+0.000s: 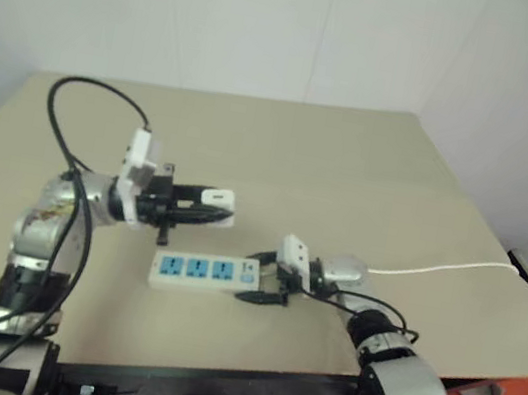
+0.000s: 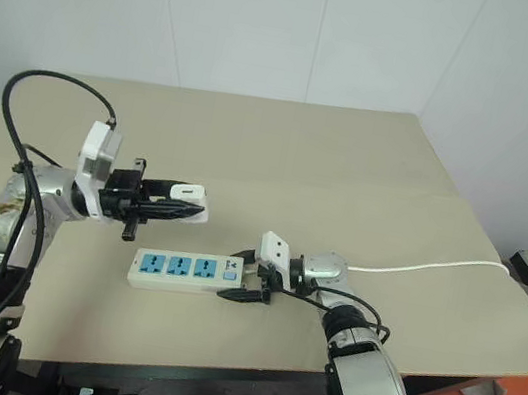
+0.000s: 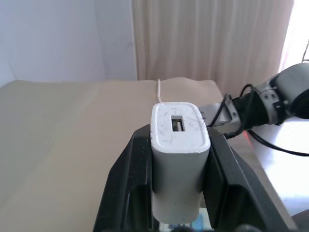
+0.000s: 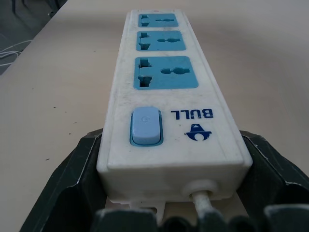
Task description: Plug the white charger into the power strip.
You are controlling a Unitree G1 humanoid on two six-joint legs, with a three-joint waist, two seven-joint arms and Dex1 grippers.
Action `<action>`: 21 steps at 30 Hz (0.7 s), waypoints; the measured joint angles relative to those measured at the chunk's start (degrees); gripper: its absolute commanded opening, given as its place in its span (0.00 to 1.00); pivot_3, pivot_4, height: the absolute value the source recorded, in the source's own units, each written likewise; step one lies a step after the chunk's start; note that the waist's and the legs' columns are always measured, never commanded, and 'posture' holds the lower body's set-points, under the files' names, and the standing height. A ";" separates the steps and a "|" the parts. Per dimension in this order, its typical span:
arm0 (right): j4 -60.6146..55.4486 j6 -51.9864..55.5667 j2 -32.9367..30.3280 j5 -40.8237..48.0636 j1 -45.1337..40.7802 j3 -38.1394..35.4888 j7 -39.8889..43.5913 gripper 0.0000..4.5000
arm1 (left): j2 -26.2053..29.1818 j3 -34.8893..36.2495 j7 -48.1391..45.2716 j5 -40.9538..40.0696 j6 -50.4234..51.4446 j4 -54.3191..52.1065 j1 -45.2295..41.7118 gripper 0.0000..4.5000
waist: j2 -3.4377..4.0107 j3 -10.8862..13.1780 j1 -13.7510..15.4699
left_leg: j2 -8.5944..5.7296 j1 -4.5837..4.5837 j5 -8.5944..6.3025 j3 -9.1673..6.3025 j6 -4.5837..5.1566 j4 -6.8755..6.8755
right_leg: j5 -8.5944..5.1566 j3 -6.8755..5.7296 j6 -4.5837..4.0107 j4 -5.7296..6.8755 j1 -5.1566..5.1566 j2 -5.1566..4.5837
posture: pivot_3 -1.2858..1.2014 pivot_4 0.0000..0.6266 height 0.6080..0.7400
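While left fingers [image 3: 130,193] pinch the white charger [image 3: 178,159], right fingers [image 4: 67,188] clamp the blue-socketed power strip [image 4: 164,96].

White charger [image 3: 179,145] above power strip [image 1: 198,274]

My left arm is raised above the table, wrist bent so my left gripper [image 1: 204,206] points level toward my right side, its two black fingers [image 3: 126,179] clamped on a small block. My right arm reaches forward low, my right gripper [image 1: 266,279] pointing left, fingers [image 4: 72,179] closed around a bar's end.
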 measured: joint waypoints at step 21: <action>1.04 0.05 0.08 -0.57 -0.67 -0.03 1.81 0.76 | 1.42 -8.99 -4.81 4.11 -7.53 4.77 4.33 0.22 | 0.01 -0.01 -0.02 | 0.00 0.03 0.00 0.02 0.00 -0.01 | 0.00 0.02 0.00 -0.01 0.00 0.00 | 0.52 0.24 1.00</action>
